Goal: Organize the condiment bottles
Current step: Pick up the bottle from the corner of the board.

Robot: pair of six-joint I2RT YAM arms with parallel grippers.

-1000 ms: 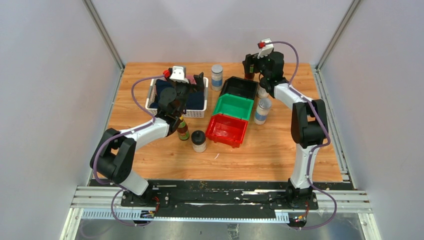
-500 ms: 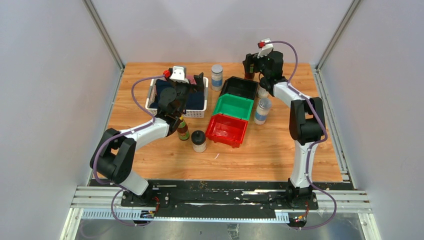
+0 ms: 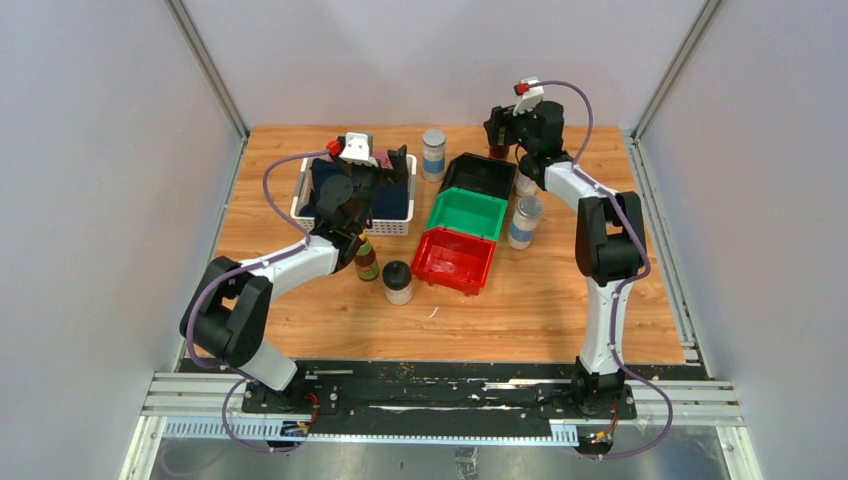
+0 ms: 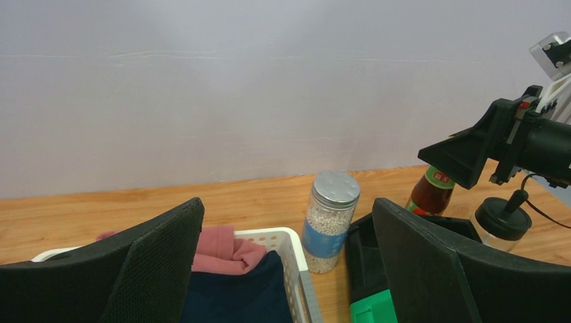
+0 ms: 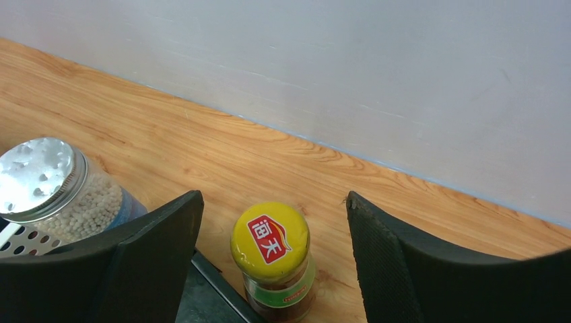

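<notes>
My right gripper [image 5: 273,200] is open and straddles a slim dark sauce bottle with a yellow cap [image 5: 271,241], with a gap on each side. The overhead view has this gripper [image 3: 497,135] at the table's back edge, over that bottle [image 3: 497,151]. My left gripper [image 4: 286,202] hangs open over the white basket [image 4: 296,245] with nothing in it. Standing loose are a silver-lidded shaker [image 3: 433,153], a second shaker [image 3: 524,220], another sauce bottle [image 3: 366,258], a black-lidded jar [image 3: 397,282] and a second jar [image 3: 523,184].
The black bin [image 3: 480,175], green bin [image 3: 467,213] and red bin [image 3: 455,260] stand in a diagonal row mid-table. The white basket [image 3: 303,207] holds dark and pink cloth. The back wall rises close behind the right gripper.
The right gripper's jaws have narrowed around the yellow-capped bottle and the arm has shifted slightly left. The left arm has not moved.
</notes>
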